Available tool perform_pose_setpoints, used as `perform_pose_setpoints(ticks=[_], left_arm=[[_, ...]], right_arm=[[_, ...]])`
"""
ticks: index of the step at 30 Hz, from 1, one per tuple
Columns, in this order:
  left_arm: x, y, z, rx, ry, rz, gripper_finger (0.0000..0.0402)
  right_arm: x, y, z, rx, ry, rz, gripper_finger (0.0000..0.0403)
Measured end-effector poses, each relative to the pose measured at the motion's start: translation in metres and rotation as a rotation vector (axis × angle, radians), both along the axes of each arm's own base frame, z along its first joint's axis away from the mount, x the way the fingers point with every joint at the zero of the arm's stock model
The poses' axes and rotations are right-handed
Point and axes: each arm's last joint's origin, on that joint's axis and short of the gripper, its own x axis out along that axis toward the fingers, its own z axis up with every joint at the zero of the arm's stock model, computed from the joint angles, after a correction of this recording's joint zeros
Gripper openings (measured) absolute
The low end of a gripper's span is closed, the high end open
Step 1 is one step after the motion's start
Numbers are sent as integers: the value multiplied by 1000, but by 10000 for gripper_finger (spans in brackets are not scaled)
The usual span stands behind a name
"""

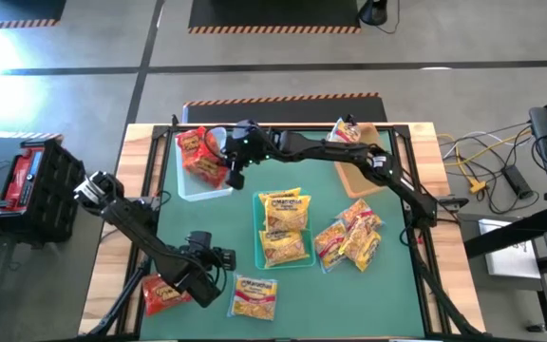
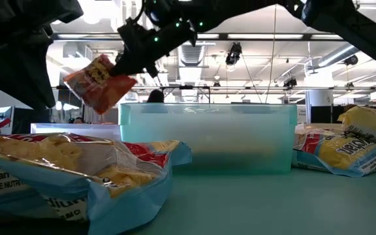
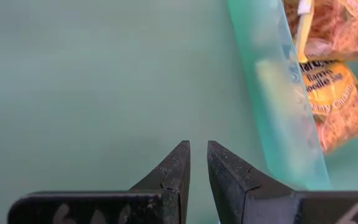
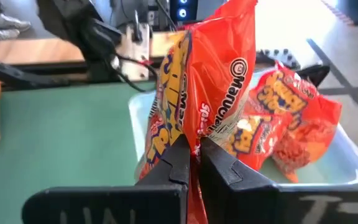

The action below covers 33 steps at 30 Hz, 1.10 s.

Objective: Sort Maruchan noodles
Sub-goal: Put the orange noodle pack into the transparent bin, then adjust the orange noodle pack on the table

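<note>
Now sorting by colour: the teal bin [image 1: 258, 249] keeps yellow Maruchan noodles, the clear bin [image 1: 190, 185] red ones.
Stretched across the table, the right gripper [image 4: 193, 149] hangs over the clear bin, fingers clenched on a red-orange packet [image 4: 207, 87], probably to release it there. The left gripper [image 3: 198, 155], nearly closed and holding nothing, points at bare mat beside the teal bin.

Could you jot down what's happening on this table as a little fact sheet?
Right gripper: shut on a red-orange packet, held above the clear bin
Clear bin: already holds red-orange packets
Teal bin: yellow packets
Loose pile: mixed yellow and pink-red packets, right of the teal bin
Left gripper: nearly shut, empty, over bare mat
</note>
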Motion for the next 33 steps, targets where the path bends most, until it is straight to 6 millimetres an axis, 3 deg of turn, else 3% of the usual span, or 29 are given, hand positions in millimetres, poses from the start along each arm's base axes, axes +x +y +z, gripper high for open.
perform_pose_setpoints(ticks=[9,17,25,33], left_arm=[[3,7,0,14,15,27,39],[4,8,0,9,11,38,39],[6,7,1,-26,17,40,39],[7,-6,22,-86,74,-115,39]], right_arm=[[9,-15,-46,-87,101,39,19],[11,-17,-50,-83,105,36,93],[-9,-17,-4,15,156,-105,152],[-45,16,42,110,277,84,142]])
